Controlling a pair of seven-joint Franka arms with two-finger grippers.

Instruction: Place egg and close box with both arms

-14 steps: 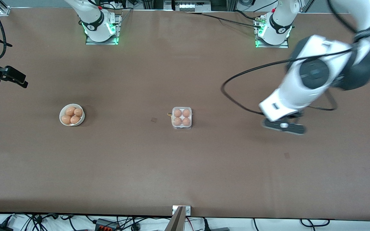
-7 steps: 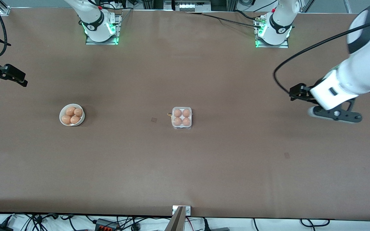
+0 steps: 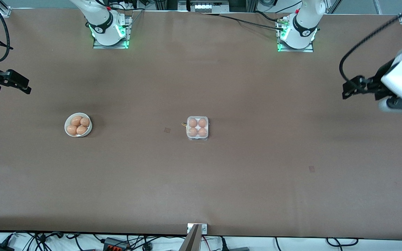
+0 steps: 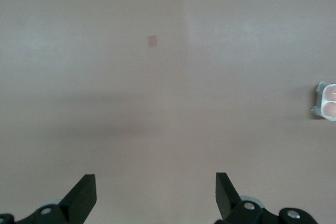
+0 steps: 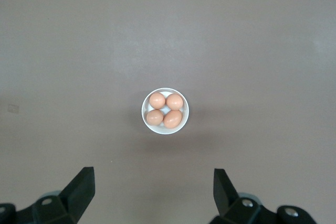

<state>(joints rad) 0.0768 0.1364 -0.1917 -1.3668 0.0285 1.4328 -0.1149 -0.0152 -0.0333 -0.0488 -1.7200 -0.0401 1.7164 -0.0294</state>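
Observation:
The box sits mid-table, a small clear carton with several brown eggs in its white tray and its lid lying down over them. One edge of the box shows in the left wrist view. My left gripper hangs over the left arm's end of the table, well away from the box. Seen from its own wrist, this gripper is open and empty. My right gripper waits over the right arm's end. It is open and empty too, above the bare table near a bowl of eggs.
A round white bowl holding several brown eggs stands toward the right arm's end, level with the box. Small dark patches mark the brown tabletop. A tiny yellow loop lies against the box.
My left arm has swung away from the box and out toward its own end of the table. The box, the bowl and the right arm have stayed put.

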